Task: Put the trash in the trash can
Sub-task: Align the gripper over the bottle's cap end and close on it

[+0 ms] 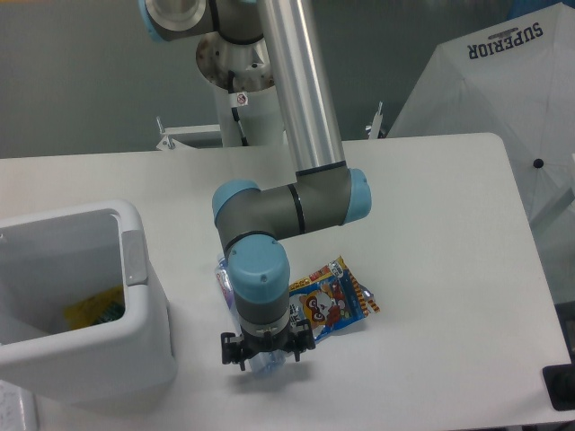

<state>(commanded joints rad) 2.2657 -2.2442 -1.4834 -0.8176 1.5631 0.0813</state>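
Near table (431, 215) front edge, fixed camera: gripper (268, 352) points straight down over water bottle (235, 289), which lies flat, base end under fingers. Wrist hides closure; cannot tell. Snack packet (331, 303) just right, touching bottle or not unclear. Trash can (135, 296) left, open-topped, ready for drop; yellow item (90, 310) inside.
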